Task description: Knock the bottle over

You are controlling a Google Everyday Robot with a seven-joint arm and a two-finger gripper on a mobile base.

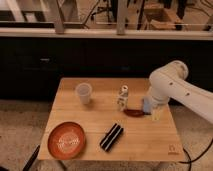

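Note:
The bottle (122, 98) is small, slim and whitish with a pale cap and a darker label. It stands upright near the middle of the wooden table (95, 127). My gripper (156, 115) hangs at the end of the white arm (172, 87) over the table's right side, to the right of the bottle and apart from it.
A translucent plastic cup (84, 93) stands left of the bottle. A red-orange plate (66, 140) lies at the front left. A black flat object (112, 136) lies at the front middle. A dark red item (134, 113) and a bluish object (146, 105) lie between bottle and gripper.

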